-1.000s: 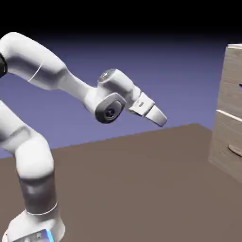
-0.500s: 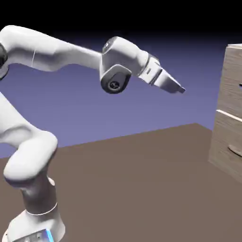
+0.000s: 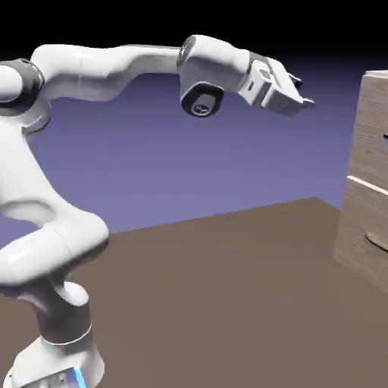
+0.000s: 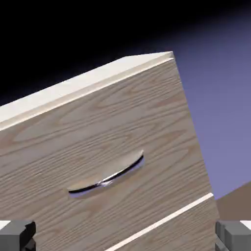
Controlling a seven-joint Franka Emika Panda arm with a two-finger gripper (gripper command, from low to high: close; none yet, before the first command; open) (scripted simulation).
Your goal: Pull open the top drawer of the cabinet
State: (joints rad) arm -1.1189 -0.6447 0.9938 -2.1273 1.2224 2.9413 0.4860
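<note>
A white robot arm reaches rightward from the lower left, its gripper (image 3: 301,92) raised high, jaws spread wide and empty. Further right, well apart from it, stands the cabinet (image 3: 367,182) at the frame's edge. Its top drawer (image 4: 98,147) is shut, contents hidden. The handle (image 4: 107,177), a thin curved bar, runs crosswise, tilted in the hand view, straight ahead.

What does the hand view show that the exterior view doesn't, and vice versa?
Hand view only: most of the top drawer front, its thin metal handle centred between the grey fingertips, and the pale seam beneath it.
Exterior view only: the whole arm, the open gripper short of the cabinet, the table, and a lower drawer front.
Both: the wood-grain cabinet, the blue-violet backdrop, no contact.
</note>
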